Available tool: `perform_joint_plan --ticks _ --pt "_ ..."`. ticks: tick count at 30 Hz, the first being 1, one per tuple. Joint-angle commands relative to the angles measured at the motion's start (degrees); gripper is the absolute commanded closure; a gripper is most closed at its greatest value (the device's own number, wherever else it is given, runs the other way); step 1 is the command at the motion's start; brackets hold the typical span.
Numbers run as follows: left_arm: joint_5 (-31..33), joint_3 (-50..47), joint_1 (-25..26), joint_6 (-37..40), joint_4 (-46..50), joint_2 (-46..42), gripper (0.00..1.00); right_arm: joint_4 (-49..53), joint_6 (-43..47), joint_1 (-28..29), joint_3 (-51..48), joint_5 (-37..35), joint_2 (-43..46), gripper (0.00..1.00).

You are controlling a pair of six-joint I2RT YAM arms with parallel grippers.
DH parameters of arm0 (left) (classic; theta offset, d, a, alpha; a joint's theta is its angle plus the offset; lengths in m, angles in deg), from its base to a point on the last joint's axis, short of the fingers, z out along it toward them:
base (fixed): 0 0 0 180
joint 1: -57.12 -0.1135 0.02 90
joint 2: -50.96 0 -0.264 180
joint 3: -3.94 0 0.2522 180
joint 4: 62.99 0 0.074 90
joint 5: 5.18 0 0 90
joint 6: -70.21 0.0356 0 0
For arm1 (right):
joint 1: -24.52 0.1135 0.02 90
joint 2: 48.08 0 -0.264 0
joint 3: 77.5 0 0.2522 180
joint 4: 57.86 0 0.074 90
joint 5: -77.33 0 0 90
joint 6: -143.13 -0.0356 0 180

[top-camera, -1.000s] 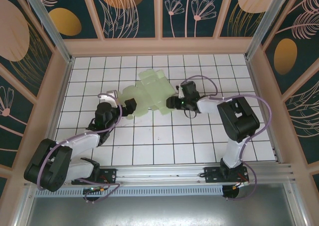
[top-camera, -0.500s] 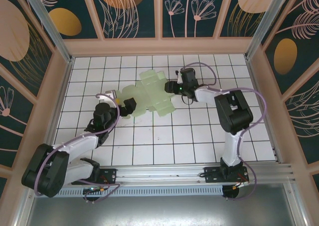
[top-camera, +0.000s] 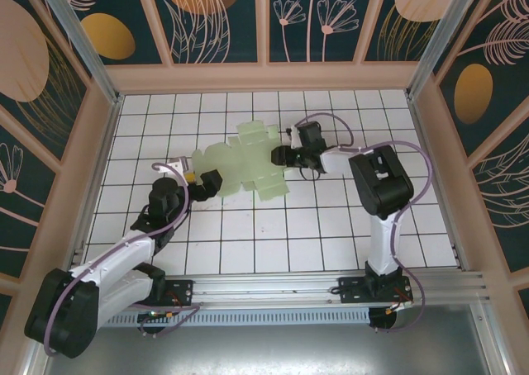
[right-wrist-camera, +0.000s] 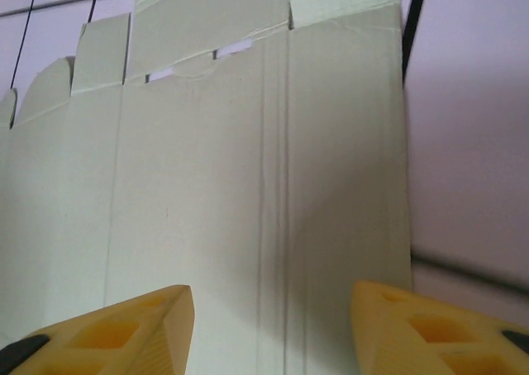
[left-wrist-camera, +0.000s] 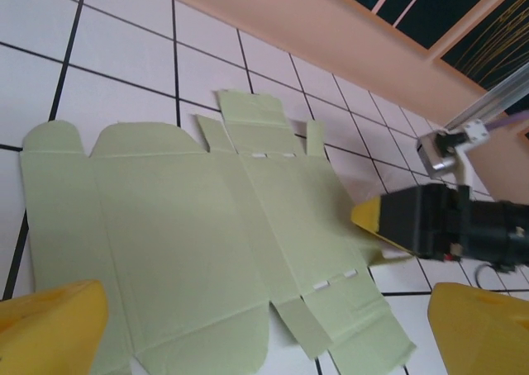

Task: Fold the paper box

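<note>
You're holding the left gripper [top-camera: 208,180] wide open beside the box [top-camera: 244,162], the right gripper [top-camera: 282,154] with jaws apart at its edge.

Soft, even light over my white tiled table [top-camera: 248,226], sharper from above than from my wrists.

Overhead the scene is bright and crisp, with hardly any glare and only faint shadows beneath my arms [top-camera: 124,247]; the metal posts [top-camera: 78,36] lean outward toward the corners. From my left wrist the paper box [left-wrist-camera: 182,226] is fairly sharp, but my left fingers [left-wrist-camera: 50,325] at the bottom edge are a yellow blur and the far wall [left-wrist-camera: 331,28] is soft. My right wrist view is close and hazy: grey shadow covers the box's right side and the table beside it, and my right fingers [right-wrist-camera: 124,329] are out of focus.
</note>
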Motion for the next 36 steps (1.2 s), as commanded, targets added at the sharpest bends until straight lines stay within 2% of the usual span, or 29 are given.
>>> perform_joint_plan --ticks 1,6,9,11,14,16,19,22,25,27,32,36 --pt "-2.47 1.42 0.31 0.11 -0.41 1.78 0.01 -0.52 -2.68 2.06 -8.54 -0.57 5.06 0.47" --pt "-4.4 5.13 0.39 -1.86 -2.8 7.32 0.01 -2.86 -6.66 4.28 -15.79 -2.77 12.38 0.47" --pt "-4.99 9.88 1.4 -4.37 -0.68 12.34 0.01 -4.7 -8.04 4.39 -17.29 -4.79 16.78 0.4" --pt "-4.27 11.92 3.26 -4.86 -1.48 15.49 0.01 -6.1 -8.02 4.05 -17.5 -6.42 19.01 0.32" --pt "-4.66 13.53 5.79 -7.62 -4.75 19.73 0.01 -7.54 -7.68 2.96 -17.87 -6.8 20.82 0.09" --pt "-4.44 14.39 7.55 -10.0 -5.33 22.63 0.01 -8.3 -7.04 1.93 -18.44 -6.01 21.6 0.01" --pt "-4.32 16.11 9.73 -14.26 -4.36 26.83 0.02 -6.29 -6.97 -0.25 -18.65 -5.64 22.49 0.01" --pt "-4.88 18.94 10.88 -16.91 -0.83 31.65 0.08 -9.09 -6.79 -2.92 -21.16 -3.5 24.04 0.01" --pt "-4.3 20.0 10.94 -18.68 0.54 35.21 0.24 -11.71 -8.24 -5.97 -22.33 1.71 24.27 0.01" --pt "-3.72 20.96 10.86 -18.52 2.04 37.1 0.33 -11.57 -9.0 -7.3 -22.03 4.77 23.92 0.05" --pt "-2.95 25.38 10.85 -16.0 9.23 43.1 0.53 -6.83 -8.41 -7.66 -20.5 6.53 23.12 0.14" --pt "-2.73 25.62 10.84 -15.4 11.51 45.89 0.53 -4.01 -8.33 -7.63 -19.34 6.78 21.58 0.17"
